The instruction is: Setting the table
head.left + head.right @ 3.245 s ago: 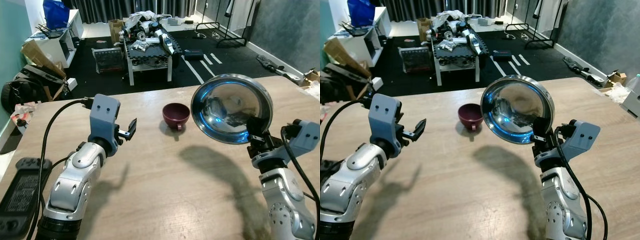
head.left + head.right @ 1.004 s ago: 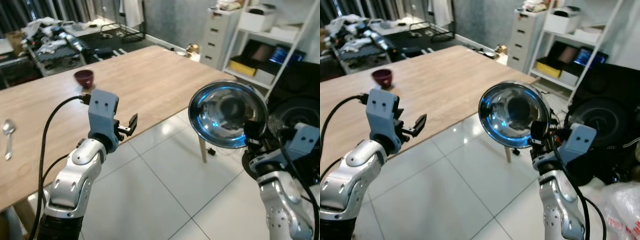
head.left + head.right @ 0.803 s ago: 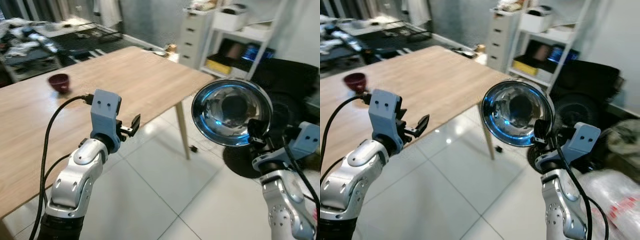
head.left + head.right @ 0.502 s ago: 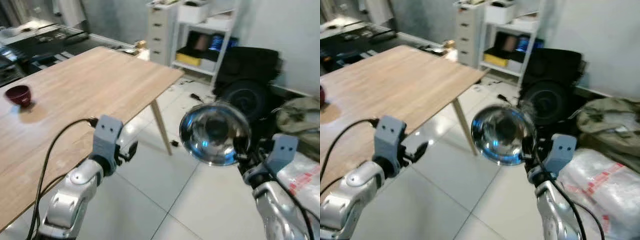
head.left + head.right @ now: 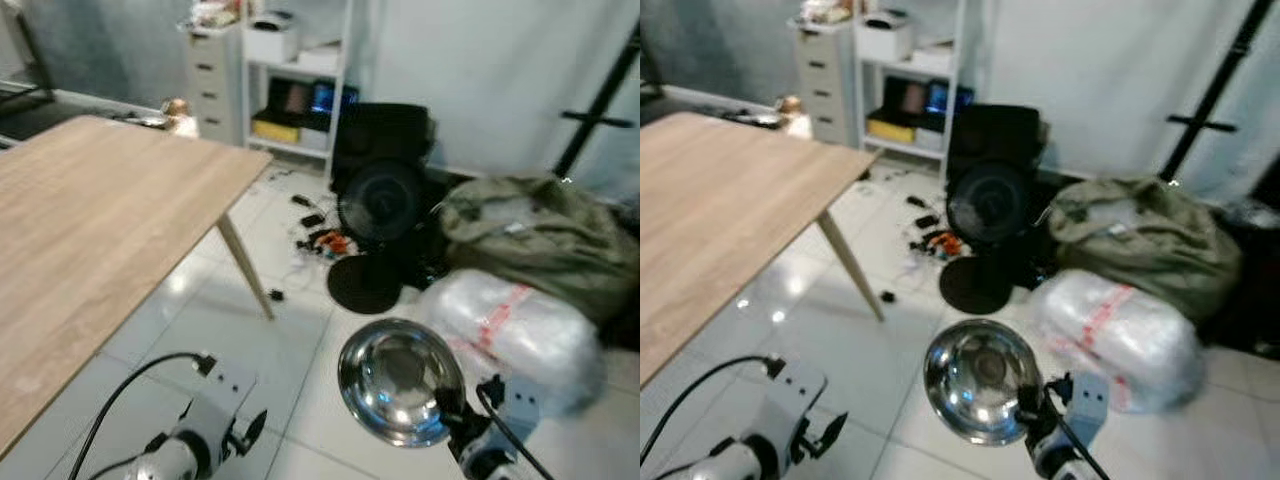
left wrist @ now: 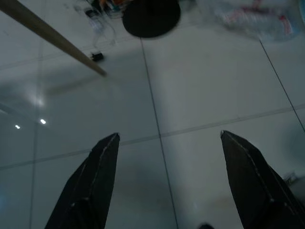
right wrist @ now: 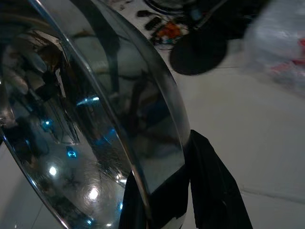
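Steel bowl (image 5: 400,380) is sitting in my right gripper (image 5: 1032,418), held low in front of me over the white tiled floor (image 5: 290,330), its hollow facing up toward my head camera. In the right wrist view I am seeing the black fingers (image 7: 209,186) pinching the bowl's rim, one on each side of the thin metal wall, so the jaws are clamped narrowly on it. The polished inside is mirroring blurred room shapes and small blue and white glints.

My left gripper (image 6: 167,181) is hanging low on my left above the tiles, carrying nothing; its two fingers (image 6: 90,186) are standing wide apart, with floor and grout lines showing between them.

I am looking at the wooden table (image 5: 90,220) off to my left, with just its corner and one slanted leg (image 5: 245,265) in sight; the bowl is well apart from it, out over the floor rather than above the tabletop. Ahead of me a black floor fan (image 5: 385,200) is standing with its round base (image 5: 362,283) on the tiles, small bits of clutter scattered beside it. A white shelving unit (image 5: 290,80) is standing against the wall behind. To my right an olive green bag (image 5: 530,240) is lying above a clear plastic-wrapped bundle (image 5: 500,320), and that bundle is lying just beyond the bowl. Everything is slightly blurred.
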{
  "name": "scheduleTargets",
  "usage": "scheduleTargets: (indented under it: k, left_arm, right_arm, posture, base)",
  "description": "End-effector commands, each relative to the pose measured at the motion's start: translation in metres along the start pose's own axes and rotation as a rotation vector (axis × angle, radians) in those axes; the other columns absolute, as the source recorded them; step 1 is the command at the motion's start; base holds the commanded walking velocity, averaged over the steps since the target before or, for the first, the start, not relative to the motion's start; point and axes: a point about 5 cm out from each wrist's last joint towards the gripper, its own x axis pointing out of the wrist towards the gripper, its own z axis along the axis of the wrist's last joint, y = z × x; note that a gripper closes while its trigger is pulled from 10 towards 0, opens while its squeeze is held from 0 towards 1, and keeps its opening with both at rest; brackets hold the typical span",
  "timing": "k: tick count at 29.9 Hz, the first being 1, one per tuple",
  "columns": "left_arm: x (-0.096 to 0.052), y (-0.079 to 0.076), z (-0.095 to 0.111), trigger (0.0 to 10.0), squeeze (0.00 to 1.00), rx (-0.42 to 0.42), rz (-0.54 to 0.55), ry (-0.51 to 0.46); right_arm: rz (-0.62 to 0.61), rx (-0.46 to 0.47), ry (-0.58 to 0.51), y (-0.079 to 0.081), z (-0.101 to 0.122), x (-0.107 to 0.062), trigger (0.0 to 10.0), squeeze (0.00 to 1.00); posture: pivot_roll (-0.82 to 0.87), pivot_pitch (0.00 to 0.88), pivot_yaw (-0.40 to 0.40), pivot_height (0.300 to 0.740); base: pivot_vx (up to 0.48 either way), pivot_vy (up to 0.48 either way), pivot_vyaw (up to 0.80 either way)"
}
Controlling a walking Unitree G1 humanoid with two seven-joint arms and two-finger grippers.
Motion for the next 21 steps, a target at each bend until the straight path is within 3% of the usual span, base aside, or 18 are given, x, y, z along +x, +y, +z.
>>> scheduleTargets:
  k: [1,21]
  left_arm:
    - [0.001,0.000,-0.004,10.0,0.00,-0.019,0.000,-0.006]
    - [0.007,-0.008,0.008,10.0,0.00,-0.075,-0.065,-0.106]
  right_arm:
    - [0.003,0.008,0.023,0.000,-0.012,-0.004,10.0,0.00]
    - [0.015,-0.008,0.036,0.001,-0.023,-0.008,10.0,0.00]
  posture:
    - [0.06,0.085,0.061,0.740]
    - [0.03,0.088,0.057,0.740]
  base:
    - [0.000,0.000,-0.78]
    - [0.000,0.000,-0.78]
